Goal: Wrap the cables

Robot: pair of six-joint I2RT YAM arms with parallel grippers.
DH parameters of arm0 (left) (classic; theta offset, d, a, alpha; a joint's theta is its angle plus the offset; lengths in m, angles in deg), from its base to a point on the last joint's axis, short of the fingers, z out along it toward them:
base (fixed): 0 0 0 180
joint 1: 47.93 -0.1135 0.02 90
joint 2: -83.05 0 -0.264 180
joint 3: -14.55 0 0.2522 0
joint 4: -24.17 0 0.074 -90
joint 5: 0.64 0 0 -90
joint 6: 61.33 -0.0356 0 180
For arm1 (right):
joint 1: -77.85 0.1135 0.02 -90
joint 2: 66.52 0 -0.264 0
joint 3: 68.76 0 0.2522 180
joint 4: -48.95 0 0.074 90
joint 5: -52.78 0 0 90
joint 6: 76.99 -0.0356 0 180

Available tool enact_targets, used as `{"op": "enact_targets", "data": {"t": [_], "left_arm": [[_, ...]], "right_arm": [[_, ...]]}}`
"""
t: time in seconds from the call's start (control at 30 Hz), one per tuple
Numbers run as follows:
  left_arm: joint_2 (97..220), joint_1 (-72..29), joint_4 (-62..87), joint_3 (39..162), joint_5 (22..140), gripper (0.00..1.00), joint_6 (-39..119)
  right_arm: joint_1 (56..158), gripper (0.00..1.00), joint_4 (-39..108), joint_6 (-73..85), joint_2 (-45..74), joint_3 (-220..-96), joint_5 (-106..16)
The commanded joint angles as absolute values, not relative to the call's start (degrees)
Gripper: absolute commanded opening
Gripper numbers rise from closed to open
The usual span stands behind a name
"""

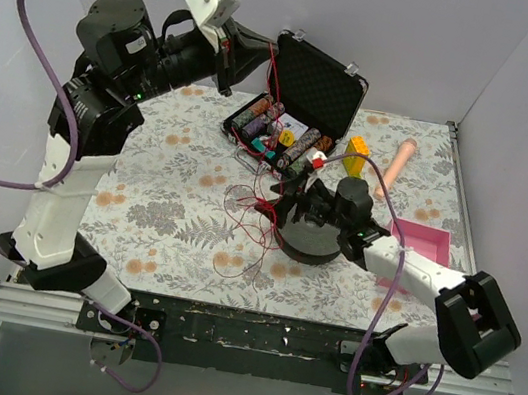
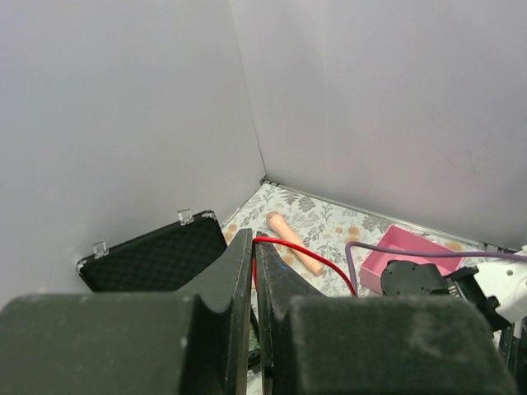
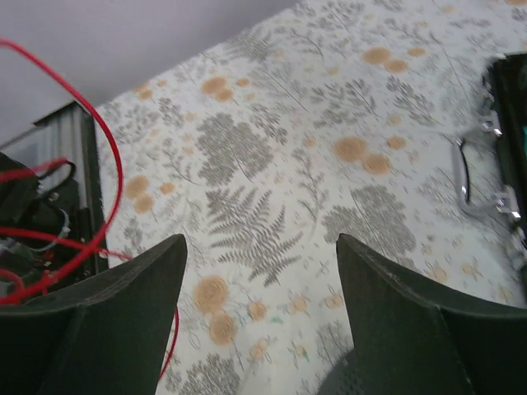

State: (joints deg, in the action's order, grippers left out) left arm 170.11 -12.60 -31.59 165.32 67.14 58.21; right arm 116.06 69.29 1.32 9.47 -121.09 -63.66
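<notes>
The thin red wire hangs in a loose tangle above the flowered table and rises toward the open black case. My left gripper is raised in front of the case lid. In the left wrist view, the left gripper is shut on the red wire, which arcs away to the right. My right gripper is low beside the tangle, next to a black round object. In the right wrist view, the right gripper is open and empty, with loops of the wire at its left.
The open black case holds several patterned rolls. A yellow block, a peach cylinder and a pink tray lie at the right. The case handle shows in the right wrist view. White walls enclose the table.
</notes>
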Motion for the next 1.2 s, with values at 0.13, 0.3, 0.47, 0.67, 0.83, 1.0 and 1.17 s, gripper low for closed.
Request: {"op": "enact_targets", "data": {"t": [0.13,0.3,0.47,0.67,0.83,1.0,1.17], "left_arm": [[169.6,-12.7,-28.8,165.1,77.3,0.0,58.6],[168.7,-12.6,-30.2,164.5,76.6,0.0,57.6],[168.8,-12.6,-30.2,164.6,77.0,0.0,57.6],[169.7,-12.6,-29.4,164.9,77.0,0.0,57.9],[170.1,-12.6,-28.0,165.0,76.5,0.0,58.7],[170.2,-12.6,-26.2,164.9,78.3,0.0,61.4],[169.3,-12.6,-24.7,165.8,84.7,0.0,63.6]], "right_arm": [[118.5,0.84,70.9,2.2,11.8,-129.8,-66.5],[110.6,0.88,52.3,7.7,5.7,-129.8,-60.3],[109.0,0.89,41.7,12.8,-2.7,-129.6,-54.7],[116.0,0.94,53.2,9.5,-7.3,-125.5,-55.9],[118.0,0.92,61.7,3.2,2.3,-129.3,-53.1],[119.1,0.64,63.1,2.1,14.5,-136.2,-56.5],[117.1,0.01,63.5,-0.5,17.1,-137.2,-58.2]]}}
